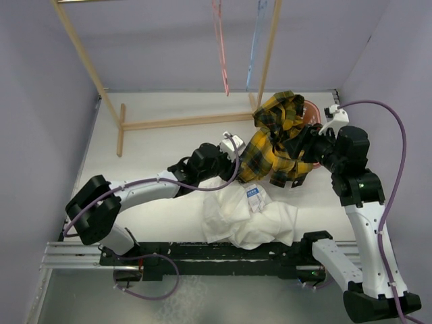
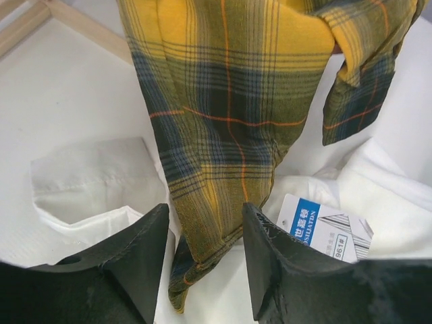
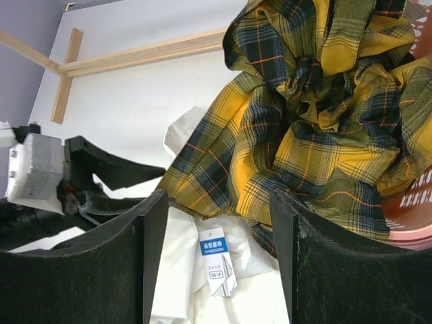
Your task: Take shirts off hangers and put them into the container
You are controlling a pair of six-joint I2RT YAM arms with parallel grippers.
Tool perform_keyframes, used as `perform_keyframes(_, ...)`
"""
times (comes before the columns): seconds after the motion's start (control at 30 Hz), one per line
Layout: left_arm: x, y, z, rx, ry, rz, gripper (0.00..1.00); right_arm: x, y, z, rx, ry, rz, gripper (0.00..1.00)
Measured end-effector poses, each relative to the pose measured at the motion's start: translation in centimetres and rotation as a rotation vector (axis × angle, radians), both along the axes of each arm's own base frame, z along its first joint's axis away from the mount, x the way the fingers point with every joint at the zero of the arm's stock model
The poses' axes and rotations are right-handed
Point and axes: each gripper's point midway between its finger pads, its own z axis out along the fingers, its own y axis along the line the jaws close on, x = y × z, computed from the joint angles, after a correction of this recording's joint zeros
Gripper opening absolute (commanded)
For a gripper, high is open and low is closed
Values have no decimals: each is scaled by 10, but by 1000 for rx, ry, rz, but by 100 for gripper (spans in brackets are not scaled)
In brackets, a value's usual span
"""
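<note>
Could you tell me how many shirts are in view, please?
2. The plaid shirt is draped over the pink basket; the white shirt lies crumpled on the table nearer the arm bases.

Left arm stretched low, forward. Left hand (image 2: 202, 226) level, fingers parted. Right arm elbow raised, forearm folded inward. Right hand (image 3: 217, 206) tilted down, fingers wide apart, left hand off to its left.

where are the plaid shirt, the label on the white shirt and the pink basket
plaid shirt (image 1: 273, 145), top external view, middle of the bunched cloth
label on the white shirt (image 2: 324, 229), left wrist view, centre of the tag
pink basket (image 3: 408, 226), right wrist view, its lattice wall at the right edge
</note>
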Motion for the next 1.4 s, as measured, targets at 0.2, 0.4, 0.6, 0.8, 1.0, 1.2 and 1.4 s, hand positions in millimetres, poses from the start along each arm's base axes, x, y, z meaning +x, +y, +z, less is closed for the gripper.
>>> perform_keyframes(0.2,-2,-4,-23,33,52,-9,0,-1,2,-3,2,8,9,63)
perform_keyframes(0.4,-1,-14,5,1,27,-23,0,0,12,-7,25,35,64,66)
perform_keyframes(0.6,-4,-18,86,-138,-80,-43,0,4,22,-15,63,78,102,73)
perform_keyframes(0.8,-3,-23,142,-258,-173,-52,0,11,36,-19,135,95,149,73)
perform_keyframes(1.0,-2,-25,143,-268,-179,-57,0,25,49,-21,215,103,183,73)
perform_keyframes(1.2,1,-29,138,-265,-176,-54,0,27,51,-21,223,96,197,71)
perform_keyframes(1.4,7,-31,133,-265,-168,-33,0,17,45,-23,173,66,197,67)
